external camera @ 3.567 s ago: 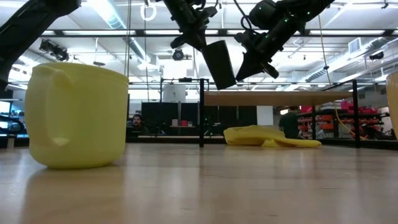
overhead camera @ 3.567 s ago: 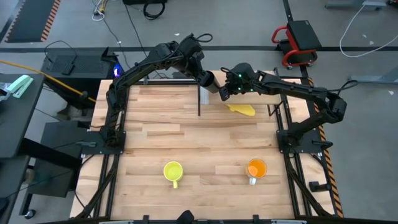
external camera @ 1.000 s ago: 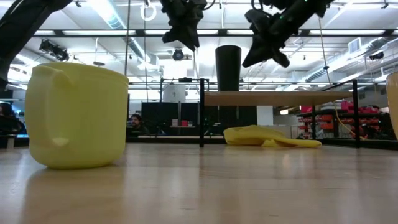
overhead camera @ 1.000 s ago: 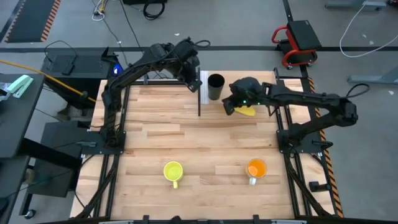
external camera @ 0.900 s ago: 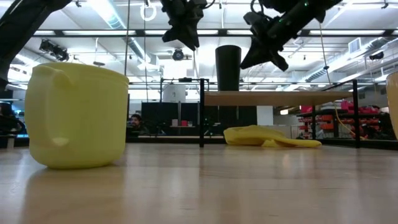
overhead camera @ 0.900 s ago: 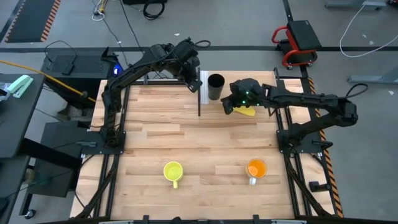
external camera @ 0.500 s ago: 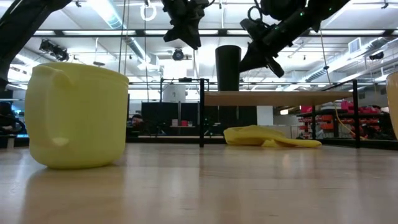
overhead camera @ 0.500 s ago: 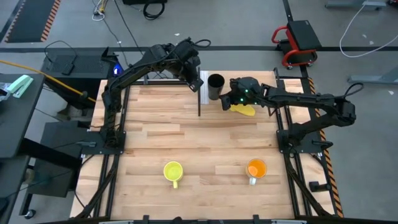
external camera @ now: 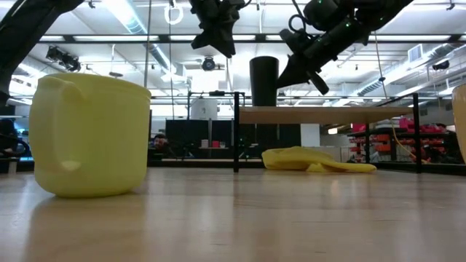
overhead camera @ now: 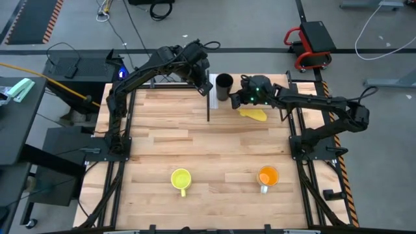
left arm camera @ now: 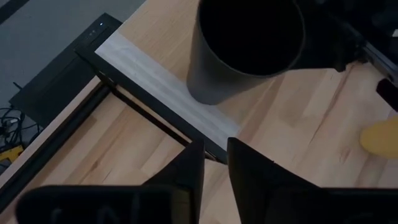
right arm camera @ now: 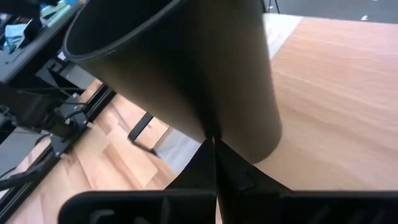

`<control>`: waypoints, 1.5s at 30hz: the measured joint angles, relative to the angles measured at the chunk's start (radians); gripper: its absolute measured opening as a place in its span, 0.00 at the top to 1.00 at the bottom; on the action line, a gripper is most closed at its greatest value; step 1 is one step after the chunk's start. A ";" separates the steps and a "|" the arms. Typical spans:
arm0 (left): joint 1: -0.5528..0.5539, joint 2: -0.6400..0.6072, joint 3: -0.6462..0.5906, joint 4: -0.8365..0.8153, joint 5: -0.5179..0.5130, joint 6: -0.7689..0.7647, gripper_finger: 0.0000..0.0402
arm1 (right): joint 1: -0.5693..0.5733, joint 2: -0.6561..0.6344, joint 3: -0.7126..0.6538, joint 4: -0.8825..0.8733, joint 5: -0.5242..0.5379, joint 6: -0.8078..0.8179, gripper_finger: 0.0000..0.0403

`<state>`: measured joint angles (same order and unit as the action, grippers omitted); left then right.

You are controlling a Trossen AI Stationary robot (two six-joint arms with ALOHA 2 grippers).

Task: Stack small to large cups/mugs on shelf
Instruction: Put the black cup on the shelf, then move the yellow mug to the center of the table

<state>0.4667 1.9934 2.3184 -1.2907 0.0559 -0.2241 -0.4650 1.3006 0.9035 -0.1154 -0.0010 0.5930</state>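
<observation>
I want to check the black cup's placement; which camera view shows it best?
The low view: the black cup stands upright on the shelf, full side profile. The high view shows mostly its rim, both wrist views only a close part of it.

1. Tabletop point(overhead camera: 195, 149): light wood planks, butcher-block look, smooth w/ slight sheen; reflects light in low view.
2. Shelf point(left arm camera: 163, 82): same pale wood board, smooth, matt; thin dark posts look like metal, matt black.
3. Black cup point(overhead camera: 224, 87): matt dark, prob. plastic; smooth wall, no gloss.
4. Yellow mug point(external camera: 91, 135): smooth, soft satin finish, plastic or glazed, can't tell which.
5. Orange mug point(overhead camera: 267, 177): smooth, whitish handle; material unclear.
6. Yellow floppy thing point(external camera: 318, 160): limp, wrinkled, cloth- or rubber-like, dull.
7. Left fingers point(left arm camera: 186, 171) & right fingers point(right arm camera: 208, 165): matt black, hard plastic look.
8. Arms: dark, matt.
</observation>
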 joint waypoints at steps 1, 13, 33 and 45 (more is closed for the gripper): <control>0.000 0.000 0.000 0.000 0.000 0.000 0.82 | -0.005 0.000 0.000 -0.001 0.000 -0.001 1.00; 0.000 0.000 0.000 -0.045 -0.002 0.023 0.81 | -0.005 -0.032 0.000 -0.033 -0.053 -0.001 0.99; -0.120 -0.123 0.000 -0.280 -0.042 -0.083 0.83 | 0.140 -0.672 0.001 -0.650 -0.066 0.192 0.98; -0.372 -0.152 -0.006 -0.280 -0.087 -0.269 0.85 | 0.255 -0.820 0.001 -0.880 -0.071 0.320 0.98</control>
<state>0.0943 1.8416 2.3127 -1.5707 -0.0311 -0.4932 -0.2104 0.4811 0.9047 -0.9956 -0.0724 0.9128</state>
